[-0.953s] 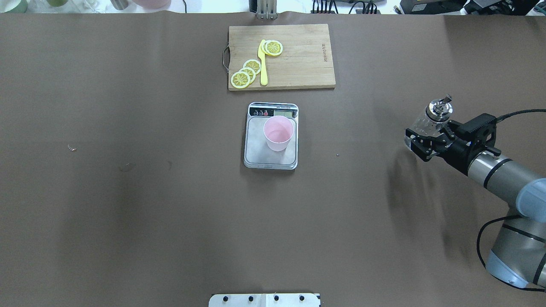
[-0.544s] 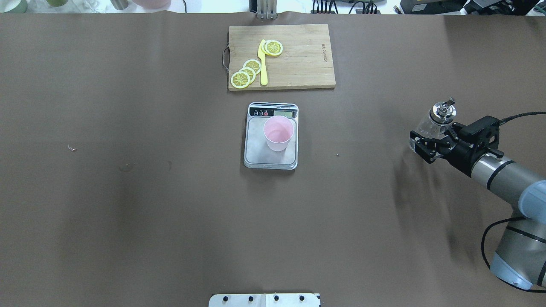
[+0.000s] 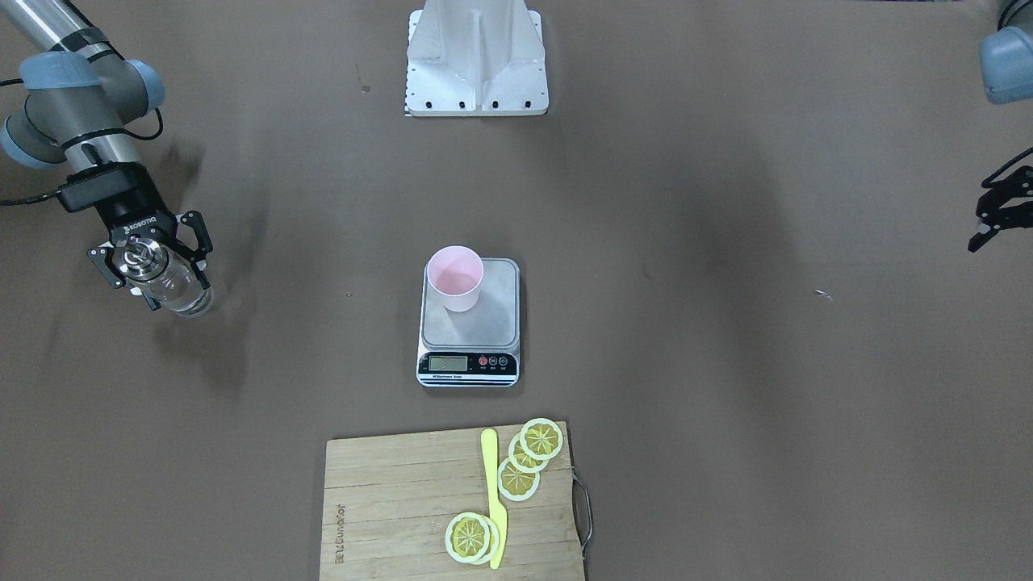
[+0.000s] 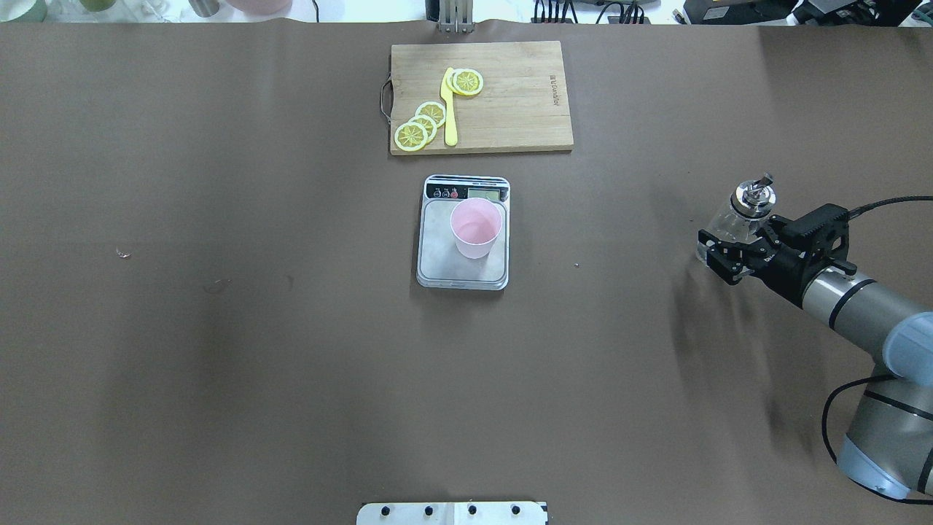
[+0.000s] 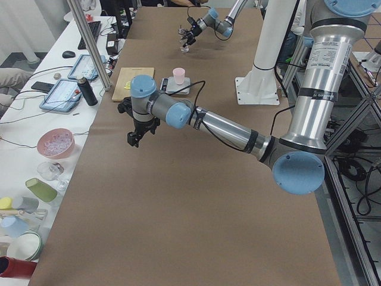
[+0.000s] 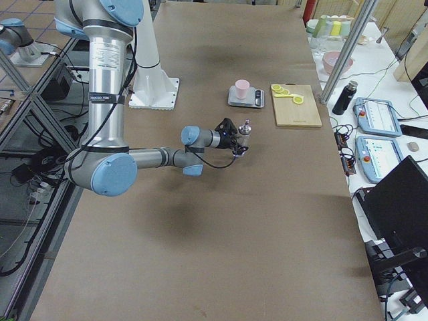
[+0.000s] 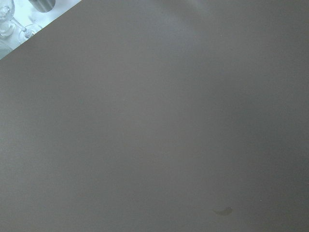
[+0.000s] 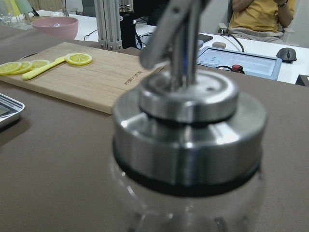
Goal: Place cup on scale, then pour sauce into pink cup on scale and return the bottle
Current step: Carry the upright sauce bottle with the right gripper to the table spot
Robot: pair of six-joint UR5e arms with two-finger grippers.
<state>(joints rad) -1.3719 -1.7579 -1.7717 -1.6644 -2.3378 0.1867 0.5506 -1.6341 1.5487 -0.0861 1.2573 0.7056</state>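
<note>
Bottle (image 4: 732, 216): roughly upright, metal spout up, at the right side of the surface (image 4: 219, 364), well apart from the scale (image 4: 437, 251). Whether its base touches the surface cannot be told.

Right gripper (image 4: 718, 254): clamped on the bottle's glass body from the side, below the cap. Right arm reaches in low from the near right corner, forearm slanting far and left, wrist tilted downward.

Cup (image 4: 475, 229): upright on the scale's platform, at mid-surface.

Left gripper (image 3: 997, 211): points downward above the left end of the surface, holding nothing; fingers wide open.

Beyond the scale, on the far side: cutting board (image 4: 510, 109) with lemon slices (image 4: 430, 113) and a yellow knife (image 4: 450, 117).
</note>
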